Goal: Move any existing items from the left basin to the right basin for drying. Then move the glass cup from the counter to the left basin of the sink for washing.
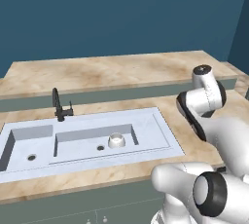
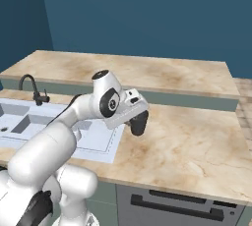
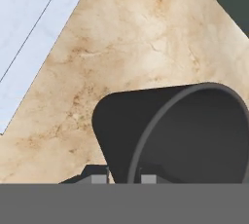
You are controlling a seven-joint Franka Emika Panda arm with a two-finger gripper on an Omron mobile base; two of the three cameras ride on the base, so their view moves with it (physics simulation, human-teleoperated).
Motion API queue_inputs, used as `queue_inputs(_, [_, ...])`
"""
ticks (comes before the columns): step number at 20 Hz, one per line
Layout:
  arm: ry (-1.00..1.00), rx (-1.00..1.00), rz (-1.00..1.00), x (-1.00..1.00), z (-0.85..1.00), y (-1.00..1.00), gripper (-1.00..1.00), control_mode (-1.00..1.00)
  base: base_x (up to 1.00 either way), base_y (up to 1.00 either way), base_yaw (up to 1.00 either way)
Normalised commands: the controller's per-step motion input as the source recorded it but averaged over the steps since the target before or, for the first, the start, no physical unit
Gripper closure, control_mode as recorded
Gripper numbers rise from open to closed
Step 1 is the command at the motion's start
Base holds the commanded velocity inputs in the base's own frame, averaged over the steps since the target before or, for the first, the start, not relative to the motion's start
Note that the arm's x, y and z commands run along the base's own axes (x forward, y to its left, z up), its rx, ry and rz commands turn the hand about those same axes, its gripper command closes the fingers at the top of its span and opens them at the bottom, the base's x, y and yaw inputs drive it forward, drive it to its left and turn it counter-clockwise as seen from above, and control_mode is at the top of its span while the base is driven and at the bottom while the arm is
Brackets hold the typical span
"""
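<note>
Left base view shows the big tan desk point(image 1: 121, 72) with the pale sink point(image 1: 160, 121) set into it. The sink has two tubs. The wide tub point(image 1: 92, 135) is on the right side, and a small white bowl point(image 1: 116, 140) sits inside it, next to the little dark drain hole. The narrow tub point(image 1: 26, 142) is on the left side. A black tap point(image 1: 59, 106) stands on the back rim of the sink, between the two tubs. The white arm point(image 1: 204, 99) bends up at the right side of this picture.

In the right base view the arm reaches out over the desk point(image 2: 187, 136), just past the right edge of the sink point(image 2: 106, 144). The pincer point(image 2: 138, 123) is clenched on the dark cup point(image 2: 139, 122), and the cup is tipped to one side. I cannot tell if the cup touches the desk or hangs just above it.

In the hand view the cup point(image 3: 160, 130) is very close and only tilted a little, with its open rim turned to the right. The two finger tips point(image 3: 99, 178) stand on each side of its wall.
</note>
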Motion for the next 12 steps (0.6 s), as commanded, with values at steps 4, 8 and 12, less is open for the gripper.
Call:
queue_inputs(4, [0.0, 0.03, 0.05, -0.17, 0.25, 0.36, 1.0, -1.0, 0.0, 0.0, 0.0])
queue_inputs(8, [0.0, 0.02, 0.07, -0.27, 0.23, 0.29, 1.0, -1.0, 0.0, 0.0, 0.0])
queue_inputs(12, [0.0, 0.02, 0.04, -0.04, 0.07, 0.26, 1.0, -1.0, 0.0, 0.0, 0.0])
